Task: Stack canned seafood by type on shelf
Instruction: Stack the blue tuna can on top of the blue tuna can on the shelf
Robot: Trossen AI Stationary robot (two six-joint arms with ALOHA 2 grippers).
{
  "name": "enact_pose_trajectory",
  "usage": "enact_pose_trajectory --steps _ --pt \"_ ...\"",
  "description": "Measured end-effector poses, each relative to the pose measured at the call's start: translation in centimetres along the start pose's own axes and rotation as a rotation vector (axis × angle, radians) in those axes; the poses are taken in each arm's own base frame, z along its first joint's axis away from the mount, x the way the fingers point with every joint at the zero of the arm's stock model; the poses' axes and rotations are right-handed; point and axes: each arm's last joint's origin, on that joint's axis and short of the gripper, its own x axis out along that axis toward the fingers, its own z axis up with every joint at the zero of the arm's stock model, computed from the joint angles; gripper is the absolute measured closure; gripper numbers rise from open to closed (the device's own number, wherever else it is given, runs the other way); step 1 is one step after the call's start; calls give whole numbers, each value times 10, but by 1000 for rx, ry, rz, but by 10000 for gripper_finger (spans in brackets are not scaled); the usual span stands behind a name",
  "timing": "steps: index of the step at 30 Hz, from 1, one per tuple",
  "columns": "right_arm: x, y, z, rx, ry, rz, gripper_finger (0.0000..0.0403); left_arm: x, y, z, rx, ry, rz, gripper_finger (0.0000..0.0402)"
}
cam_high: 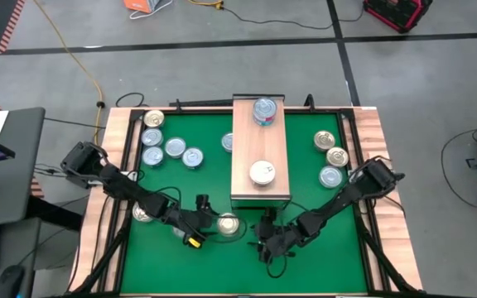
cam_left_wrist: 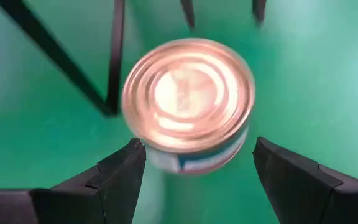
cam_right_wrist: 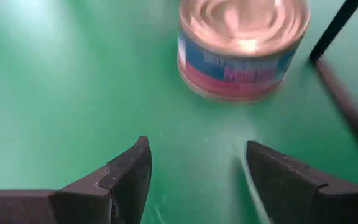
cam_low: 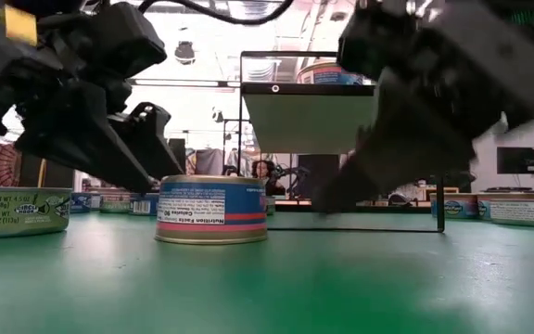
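Left gripper (cam_left_wrist: 194, 171) spread wide, empty, gold-top can (cam_left_wrist: 188, 102) just ahead between its fingers, untouched. Right gripper (cam_right_wrist: 194, 171) also wide, empty, same can just beyond. Shelf (cam_high: 261, 149) farther ahead holds two cans.

The shelf (cam_high: 261, 149) was a long light-wood block standing lengthwise in the middle of the green mat, its flat top bearing two tins: a blue-silver one (cam_high: 264, 110) at the far end, seemingly a stack, and a white-topped one (cam_high: 262, 172) toward the near end. Left of the shelf, one gold-topped and four silver-blue tins (cam_high: 153, 137) lay flat in a loose cluster, with one more (cam_high: 227, 142) just beside the shelf's left edge. On the right, three tins (cam_high: 336, 156) lay in a short row. Near the front, a gold-topped tin (cam_high: 228, 223) with a blue and pink label stood upright on the mat. Another tin (cam_high: 142, 213) lay at the left edge.
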Motion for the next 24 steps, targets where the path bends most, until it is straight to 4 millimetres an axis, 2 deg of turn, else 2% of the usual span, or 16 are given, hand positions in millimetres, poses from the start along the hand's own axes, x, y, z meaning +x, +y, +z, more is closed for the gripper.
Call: enact_pose_trajectory --steps 2,12,24 --pt "5 0 -4 -11 14 -15 118 3 -2 -3 -14 12 -3 114" --pt "12 -7 4 28 -26 -43 118 24 -12 -15 -91 -11 -15 114" --pt "5 0 -9 36 73 -19 118 56 -31 1 -86 -44 9 114"
